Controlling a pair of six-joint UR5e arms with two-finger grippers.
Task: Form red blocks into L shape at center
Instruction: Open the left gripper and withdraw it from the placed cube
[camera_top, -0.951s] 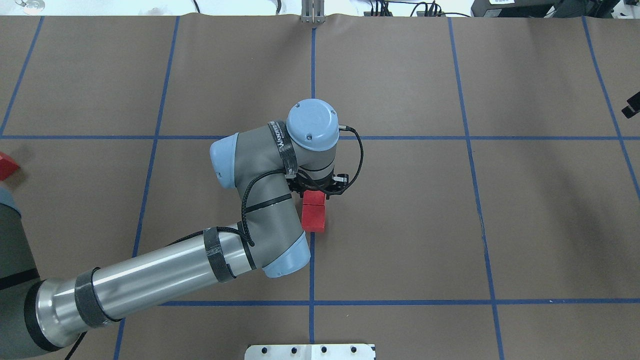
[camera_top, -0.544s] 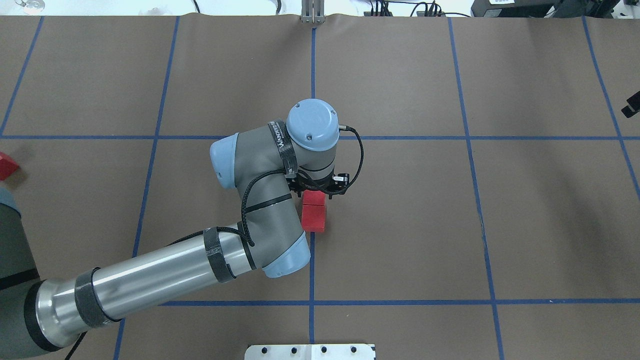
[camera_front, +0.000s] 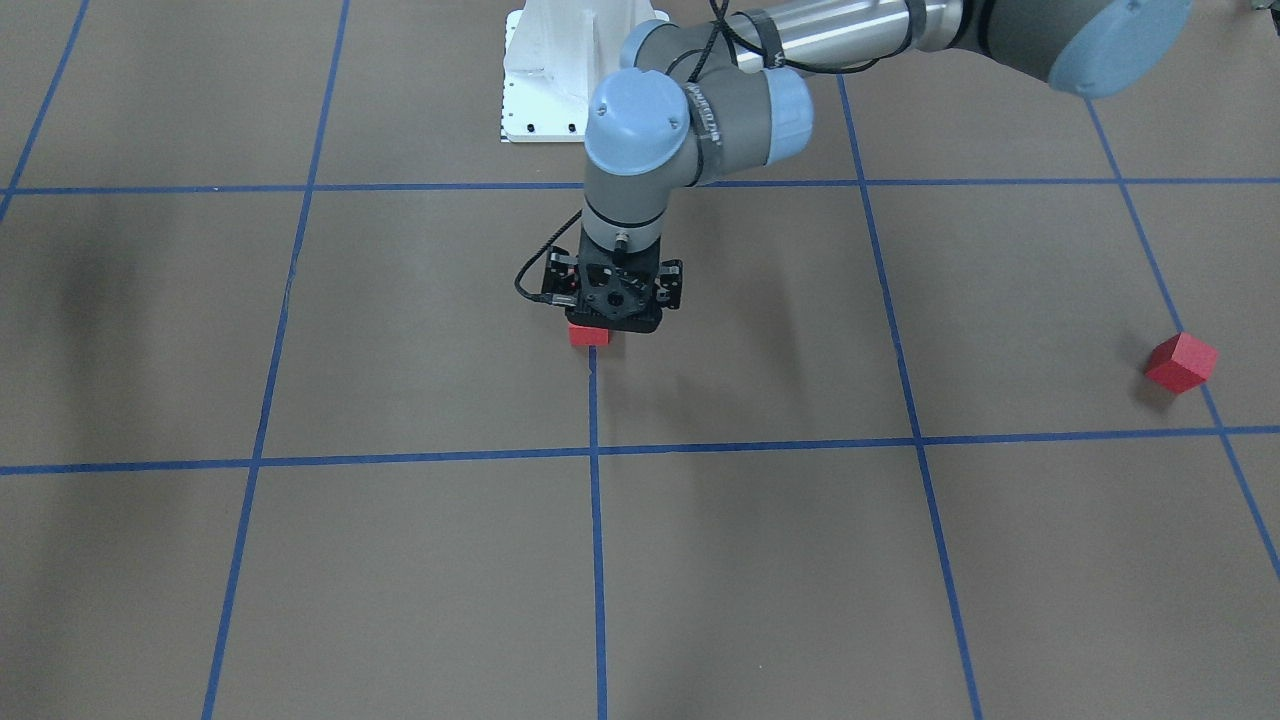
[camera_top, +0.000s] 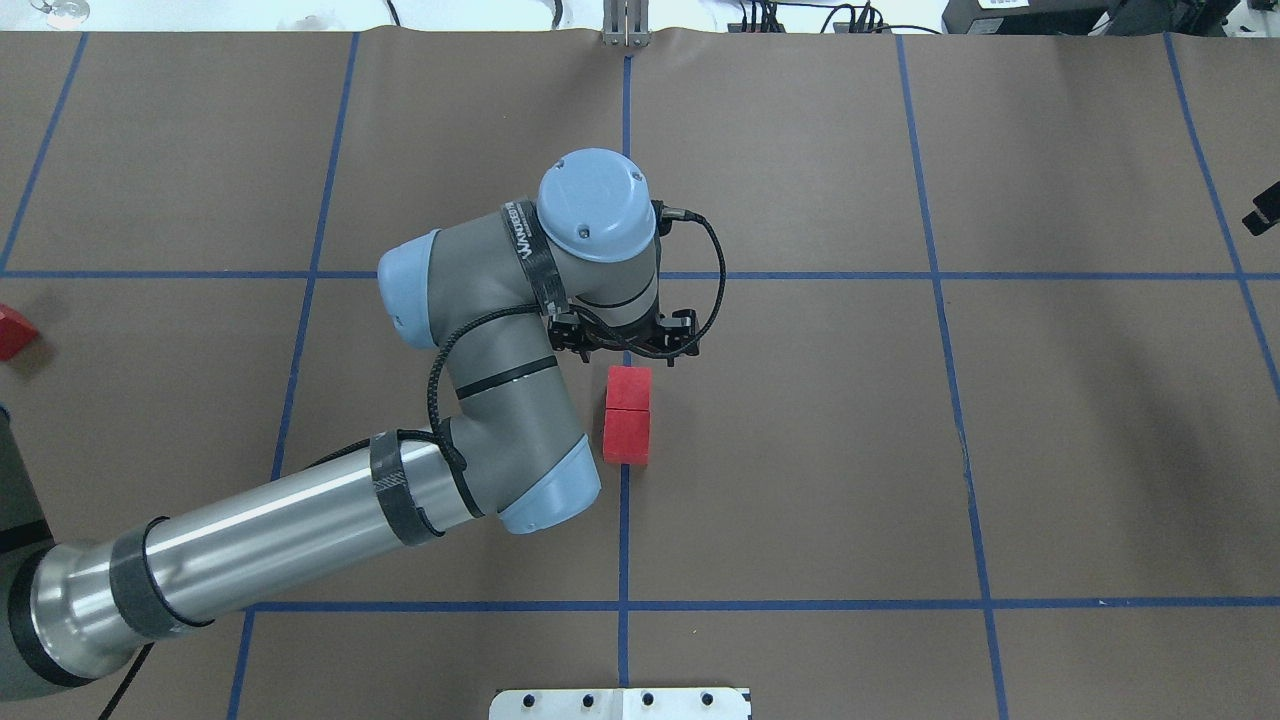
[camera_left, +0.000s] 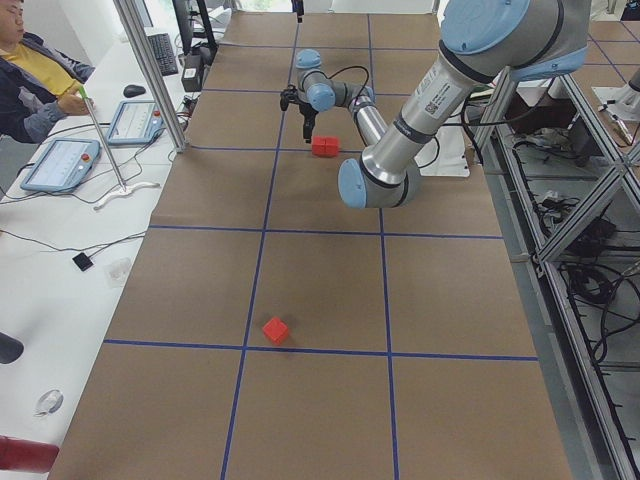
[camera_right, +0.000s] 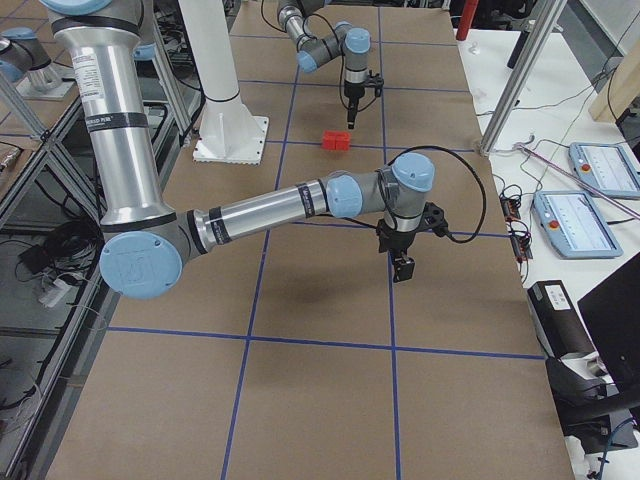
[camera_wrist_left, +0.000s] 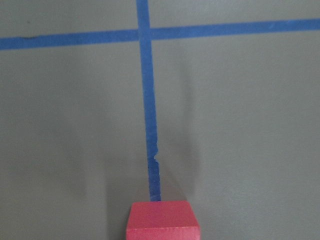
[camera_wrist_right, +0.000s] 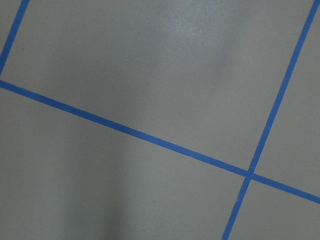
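Overhead exterior shows two matte red blocks touching; left gripper is open

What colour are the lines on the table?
Blue; the lines show best in the overhead view.

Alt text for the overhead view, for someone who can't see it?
Two red blocks sit touching on the central blue grid line, the left gripper hovering just beyond them. A third red block lies at the left edge.

Bright, even light from overhead casts soft, smeared shadows on the brown paper, with a pale sheen showing in the right wrist view.
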